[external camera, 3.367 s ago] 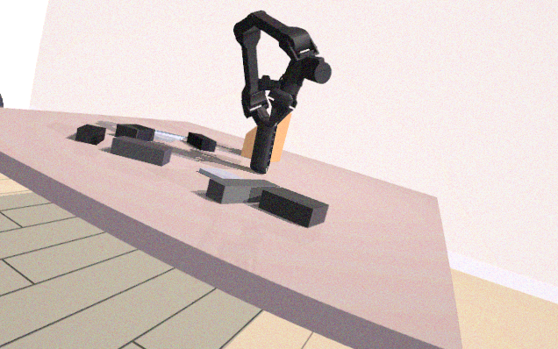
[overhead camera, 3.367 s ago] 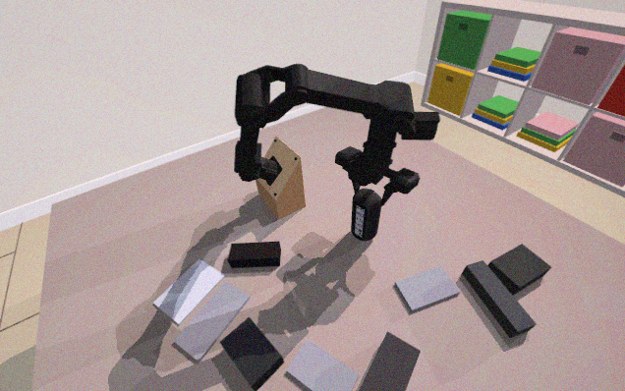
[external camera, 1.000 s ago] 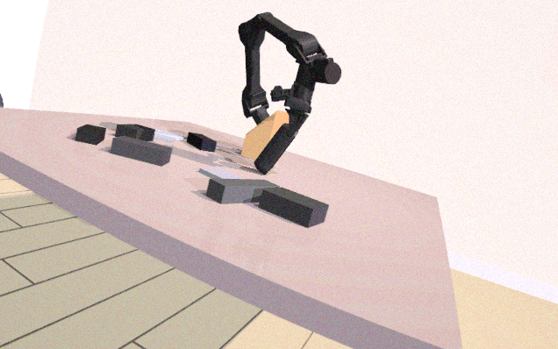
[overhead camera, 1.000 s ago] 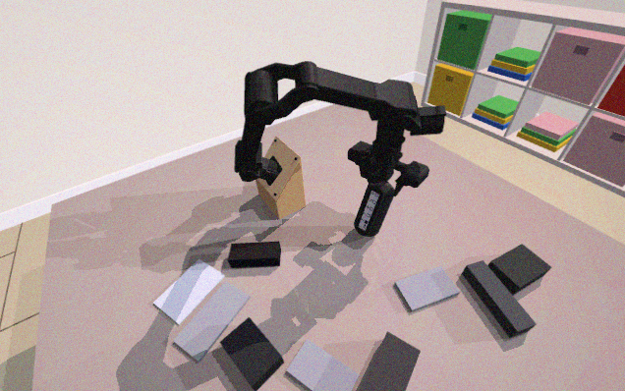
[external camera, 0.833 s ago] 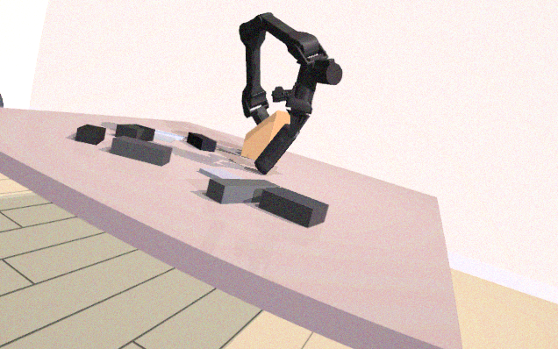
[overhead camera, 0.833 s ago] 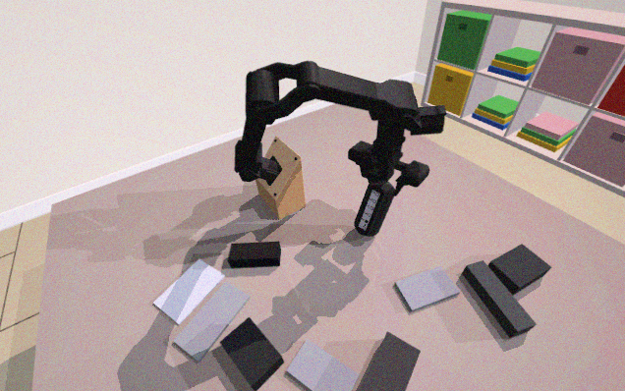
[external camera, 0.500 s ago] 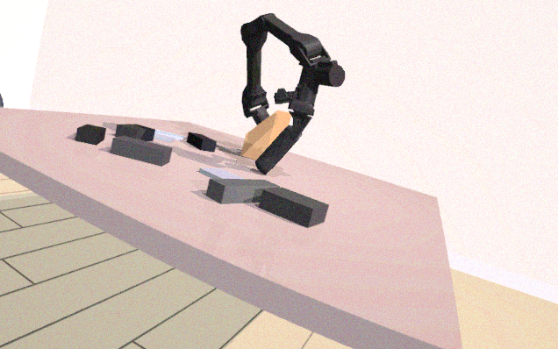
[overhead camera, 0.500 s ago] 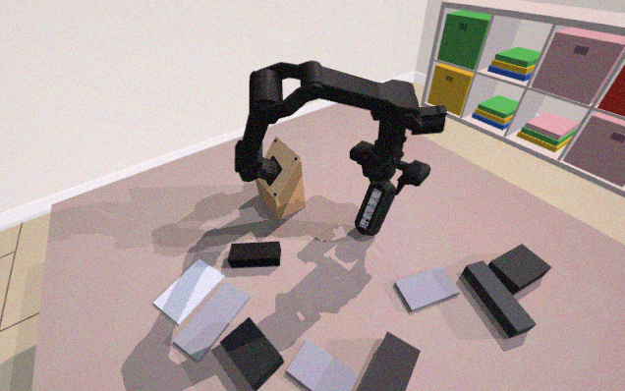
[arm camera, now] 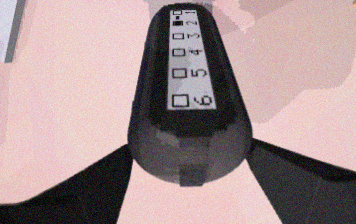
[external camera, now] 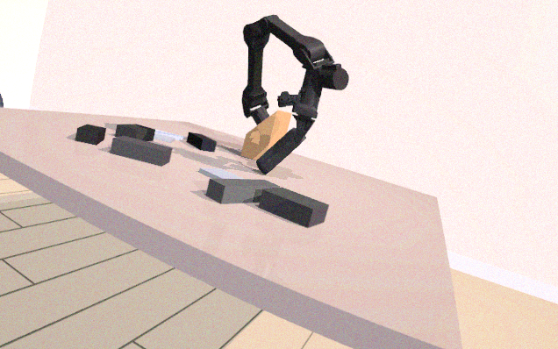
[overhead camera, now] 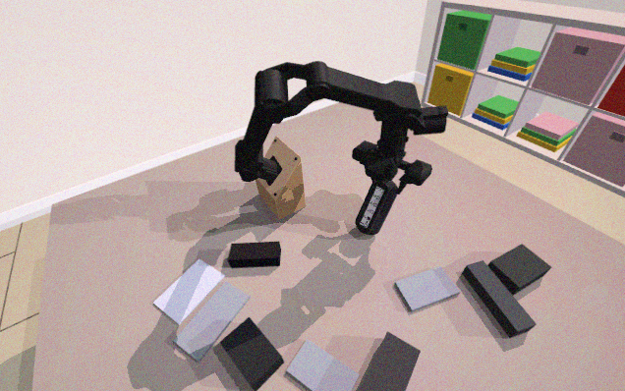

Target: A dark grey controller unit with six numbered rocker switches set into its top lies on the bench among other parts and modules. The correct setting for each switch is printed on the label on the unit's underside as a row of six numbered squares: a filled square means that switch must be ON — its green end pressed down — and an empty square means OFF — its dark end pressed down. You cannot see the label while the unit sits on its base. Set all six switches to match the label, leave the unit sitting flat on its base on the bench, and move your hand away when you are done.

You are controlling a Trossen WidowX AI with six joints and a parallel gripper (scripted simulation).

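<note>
The dark grey controller unit [overhead camera: 387, 208] [external camera: 281, 151] [arm camera: 150, 142] is held steeply tilted, its lower end close to the bench top. My gripper [overhead camera: 386, 183] [external camera: 303, 128] [arm camera: 188, 146] is shut on the unit near its upper end, one finger on each side. The white label [overhead camera: 371, 206] [arm camera: 175, 62] on the underside faces the wrist camera. In the wrist view square 2 looks filled; squares 3, 4, 5 and 6 are empty; square 1, small at the far end, looks empty. The rocker switches are hidden on the far side.
A wooden block [overhead camera: 293, 192] [external camera: 263, 136] stands by the arm's base. A small black block [overhead camera: 255, 254] [external camera: 201, 141] lies in front of it. Pale plates [overhead camera: 426, 289] [overhead camera: 212, 319] and dark blocks [overhead camera: 498, 300] [overhead camera: 252, 354] [external camera: 293, 206] lie about the bench [external camera: 373, 245].
</note>
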